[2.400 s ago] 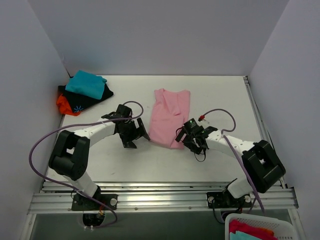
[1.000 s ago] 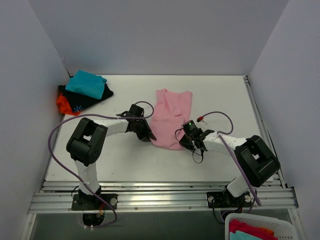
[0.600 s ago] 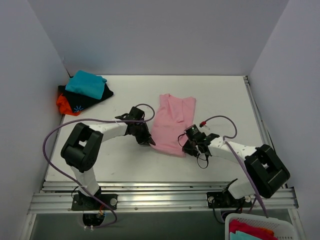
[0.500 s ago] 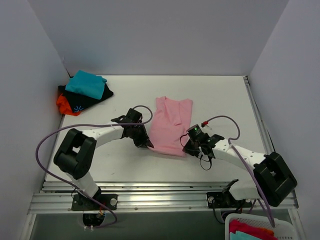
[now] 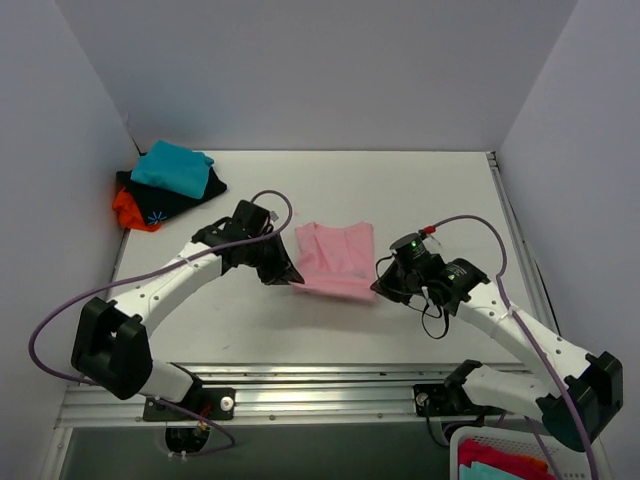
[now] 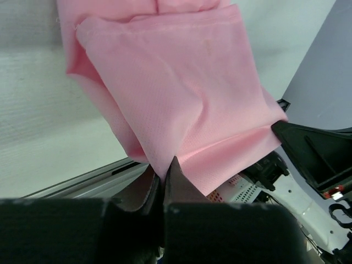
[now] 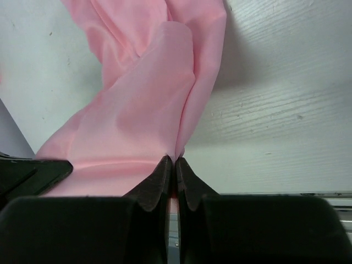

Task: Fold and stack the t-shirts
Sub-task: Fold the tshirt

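The white table [image 5: 430, 190] is walled on three sides, and the two arms reach in from its near edge.

The pink tee [image 5: 335, 262] sits about mid-table, between the two arms. It is doubled into a band that is wider from left to right than from near to far. Its far part lies on the table, while the near edge hangs taut in the air between the two claws. In the left wrist view the tee [image 6: 187, 93] shows a folded layer over another, with creases running to the pinch. In the right wrist view the cloth [image 7: 143, 110] bunches into long pleats toward the grip. Which end is the collar is hard to say from these views.

A pile of tees fills the far-left corner, well apart from the pink one. The teal tee [image 5: 172, 168] is on top, the black tee [image 5: 175, 200] with a small blue starburst is under it, and the orange-red tee [image 5: 128, 210] pokes out at the left.

A white lattice basket [image 5: 470, 440] stands off the table at the near right. It holds red cloth [image 5: 510, 462] and a bit of teal cloth [image 5: 480, 472].

The left claw [image 5: 290, 278] is pinched tight on the tee's near-left corner, with the fingers pressed together on the fabric [image 6: 164, 170]. The right claw [image 5: 378, 288] is clamped the same way on the near-right corner [image 7: 175, 162].
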Robot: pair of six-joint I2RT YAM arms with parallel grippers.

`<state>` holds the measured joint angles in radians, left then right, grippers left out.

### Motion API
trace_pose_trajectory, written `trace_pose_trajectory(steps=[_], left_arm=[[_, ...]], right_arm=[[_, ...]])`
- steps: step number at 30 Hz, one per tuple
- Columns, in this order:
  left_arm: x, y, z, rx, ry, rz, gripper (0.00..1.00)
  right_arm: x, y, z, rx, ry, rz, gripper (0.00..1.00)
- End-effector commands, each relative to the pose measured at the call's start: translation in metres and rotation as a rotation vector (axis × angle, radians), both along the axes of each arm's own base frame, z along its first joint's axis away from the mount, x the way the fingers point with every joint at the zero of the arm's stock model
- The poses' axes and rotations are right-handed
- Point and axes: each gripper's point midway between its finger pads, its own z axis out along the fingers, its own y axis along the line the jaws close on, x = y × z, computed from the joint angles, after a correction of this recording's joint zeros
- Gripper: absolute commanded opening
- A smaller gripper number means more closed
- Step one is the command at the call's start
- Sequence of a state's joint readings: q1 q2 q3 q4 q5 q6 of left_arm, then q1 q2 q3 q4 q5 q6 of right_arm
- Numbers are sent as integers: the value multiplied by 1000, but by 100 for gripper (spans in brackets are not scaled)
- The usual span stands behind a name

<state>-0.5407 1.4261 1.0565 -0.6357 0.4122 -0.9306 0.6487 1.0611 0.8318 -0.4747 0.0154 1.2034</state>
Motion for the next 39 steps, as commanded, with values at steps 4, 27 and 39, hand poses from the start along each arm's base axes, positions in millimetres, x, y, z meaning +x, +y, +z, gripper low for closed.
trace_pose_trajectory(steps=[4,27,39], left_arm=[[39,8,28,70,-66,26,5],[314,7,90,-143,-287,140,94],[247,34,75,29,-273,77,94]], right_arm=[[13,-32,14,-225,8,-29,0],[303,-106,68,-370,-14,-180,100],[222,-78,30,-272,-35,-77,100]])
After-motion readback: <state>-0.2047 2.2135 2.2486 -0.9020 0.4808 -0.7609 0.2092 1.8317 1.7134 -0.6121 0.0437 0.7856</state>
